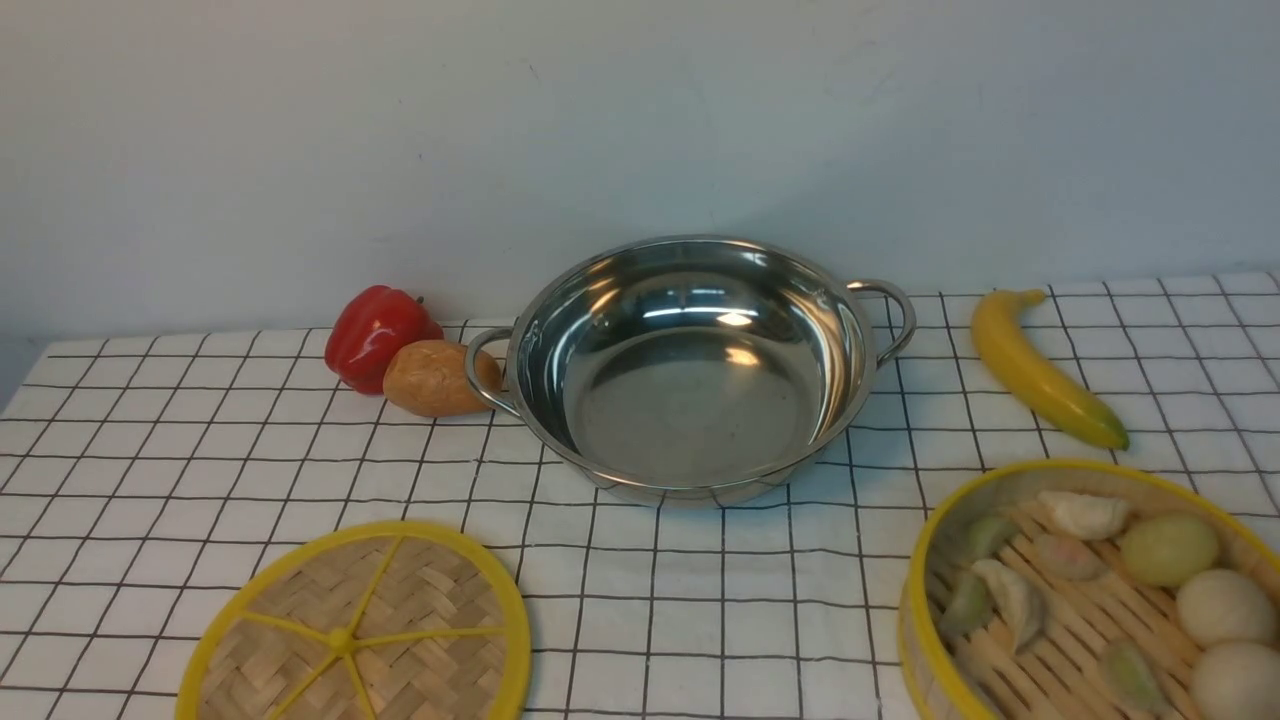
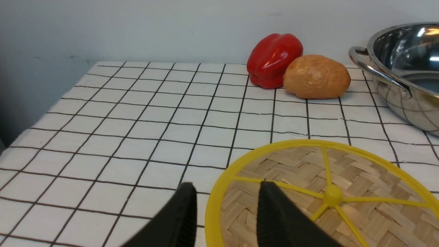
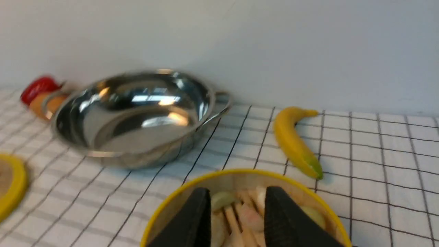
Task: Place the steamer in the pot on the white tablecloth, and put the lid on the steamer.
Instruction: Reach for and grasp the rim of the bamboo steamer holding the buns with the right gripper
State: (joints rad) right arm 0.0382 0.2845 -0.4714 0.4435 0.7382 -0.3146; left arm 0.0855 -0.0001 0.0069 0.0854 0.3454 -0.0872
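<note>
Tablecloth [image 1: 690, 610] spread wide, pot [image 1: 690, 400] sitting empty at its far middle, steamer [image 1: 930, 620] loaded at near right, lid [image 1: 430, 600] flat at near left! Both the left gripper [image 2: 228, 187] and right gripper [image 3: 236, 192] have fingers parted, grasping nothing. Steamer first, I'd say: pinch the rim squarely, lift level so the dumplings don't roll, clear the pot's handle [image 1: 890, 300], then lower it centred.

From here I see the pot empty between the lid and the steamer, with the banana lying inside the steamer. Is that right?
Not quite: the banana lies on the white tablecloth, just beyond the steamer, as the front view shows. The rest holds: the pot is empty, between the lid and the steamer.
</note>
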